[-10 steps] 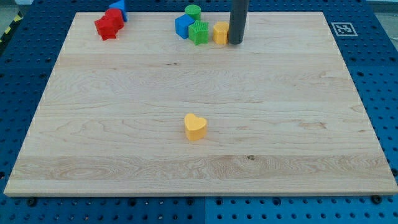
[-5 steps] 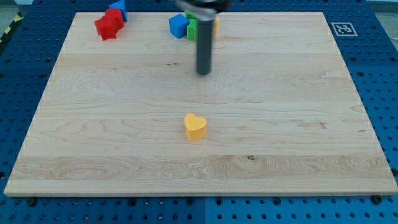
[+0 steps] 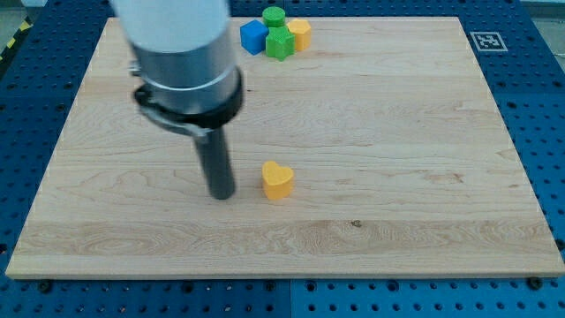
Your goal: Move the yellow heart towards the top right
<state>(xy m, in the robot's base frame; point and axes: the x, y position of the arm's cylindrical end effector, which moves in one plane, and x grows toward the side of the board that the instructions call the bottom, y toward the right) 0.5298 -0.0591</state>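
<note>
This looks like a robotics lab bench rather than any home or shop. A pale wooden board (image 3: 380,159) lies flat on a blue metal table (image 3: 543,106) drilled all over with a regular grid of mounting holes, the sort used for fixing test rigs. At the board's upper right corner sits a black-and-white square marker (image 3: 485,41), as used for camera calibration. A strip of yellow-and-black hazard tape (image 3: 12,41) shows at the upper left edge.

Wooden board (image 3: 397,150) on blue pegboard (image 3: 538,106). Yellow heart (image 3: 277,180) near board centre. At top edge, touching cluster: blue block (image 3: 255,36), green block (image 3: 280,42), green cylinder (image 3: 274,16), yellow block (image 3: 299,34). My tip (image 3: 222,195) on board, just left of heart.
</note>
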